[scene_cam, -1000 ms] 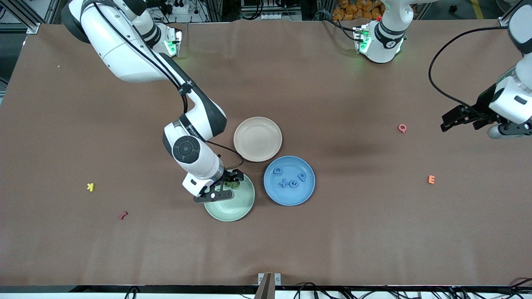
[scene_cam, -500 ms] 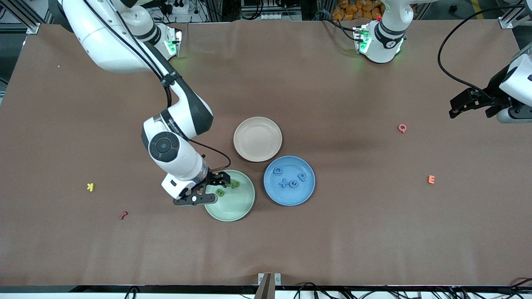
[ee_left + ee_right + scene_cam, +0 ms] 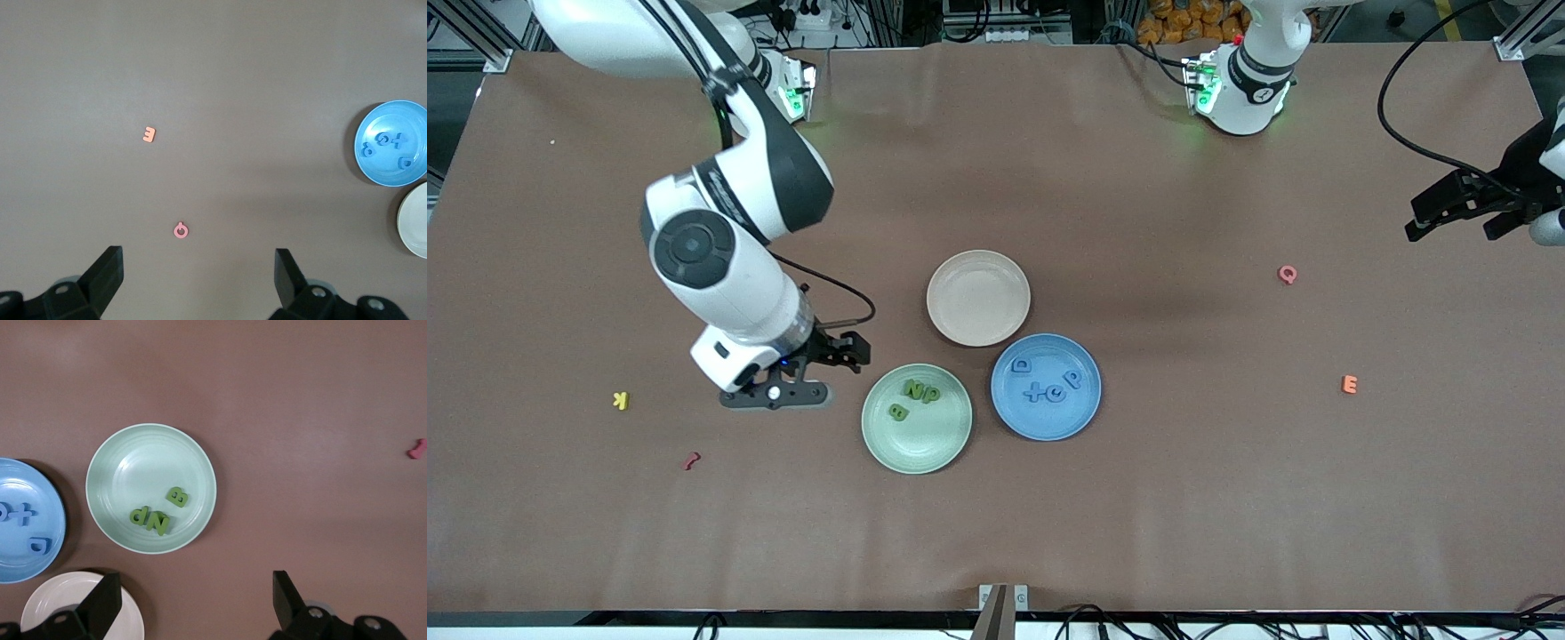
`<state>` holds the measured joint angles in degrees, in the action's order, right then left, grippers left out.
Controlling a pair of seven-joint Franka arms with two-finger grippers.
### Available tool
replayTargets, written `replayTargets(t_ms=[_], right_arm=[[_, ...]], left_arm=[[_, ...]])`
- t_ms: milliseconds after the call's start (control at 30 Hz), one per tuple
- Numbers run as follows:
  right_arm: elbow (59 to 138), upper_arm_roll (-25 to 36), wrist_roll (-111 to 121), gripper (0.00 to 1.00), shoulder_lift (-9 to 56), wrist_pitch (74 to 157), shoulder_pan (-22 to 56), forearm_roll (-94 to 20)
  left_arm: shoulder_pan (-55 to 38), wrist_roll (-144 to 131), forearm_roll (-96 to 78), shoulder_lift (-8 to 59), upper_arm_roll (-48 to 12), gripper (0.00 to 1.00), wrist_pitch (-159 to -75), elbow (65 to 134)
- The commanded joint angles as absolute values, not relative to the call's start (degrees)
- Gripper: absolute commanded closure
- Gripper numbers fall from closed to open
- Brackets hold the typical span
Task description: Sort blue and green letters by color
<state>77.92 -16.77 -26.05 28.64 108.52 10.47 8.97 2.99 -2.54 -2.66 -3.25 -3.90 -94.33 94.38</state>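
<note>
Three green letters, B [image 3: 898, 412], N [image 3: 913, 388] and P [image 3: 930, 394], lie in the pale green plate [image 3: 925, 449]. Several blue letters [image 3: 1035, 392] lie in the blue plate [image 3: 1049, 425] beside it. My right gripper [image 3: 852, 351] hangs open and empty over bare table beside the green plate, toward the right arm's end. In the right wrist view its fingers [image 3: 100, 603] stand wide apart, with the green plate [image 3: 133, 460] and its letters [image 3: 159, 522] in sight. My left gripper [image 3: 1427, 218] is open and empty at the left arm's end of the table, its fingers [image 3: 107, 273] spread.
A cream plate [image 3: 978, 298] stands empty, farther from the front camera than the two coloured plates. A pink Q [image 3: 1287, 274] and an orange E [image 3: 1350, 384] lie toward the left arm's end. A yellow K [image 3: 621, 400] and a small red piece [image 3: 691, 460] lie toward the right arm's end.
My right gripper has drawn off the green plate toward the right arm's end, uncovering the green letters. My left gripper has risen higher over its own end of the table.
</note>
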Motion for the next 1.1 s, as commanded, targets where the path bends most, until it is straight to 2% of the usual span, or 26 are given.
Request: replayTargets(t_ms=[0, 267, 433, 833, 1067], right_arm=[[79.4, -17.2, -26.1, 0.0, 25.2, 107.7, 9.4, 7.9], [79.5, -17.3, -25.8, 0.0, 21.6, 102.8, 7.7, 7.7], [79.5, -17.3, -25.6, 0.0, 19.2, 97.0, 7.2, 7.8], [79.9, -17.3, -25.1, 0.0, 14.4, 94.1, 7.1, 7.6], [80.1, -17.0, -17.0, 0.0, 11.8, 90.8, 5.4, 6.4]], left_arm=[[3.6, -1.5, -4.0, -3.3, -4.2, 0.0, -93.0, 93.3], [3.7, -1.6, -3.8, -3.3, -4.8, 0.0, -92.9, 93.3], [3.9, -1.6, -3.4, -2.9, -4.7, 0.0, -92.5, 92.1], [3.6, -2.1, -3.6, -1.8, -4.7, 0.0, -92.5, 91.6], [3.8, -2.5, -3.8, -1.8, -4.7, 0.0, -92.5, 91.0]])
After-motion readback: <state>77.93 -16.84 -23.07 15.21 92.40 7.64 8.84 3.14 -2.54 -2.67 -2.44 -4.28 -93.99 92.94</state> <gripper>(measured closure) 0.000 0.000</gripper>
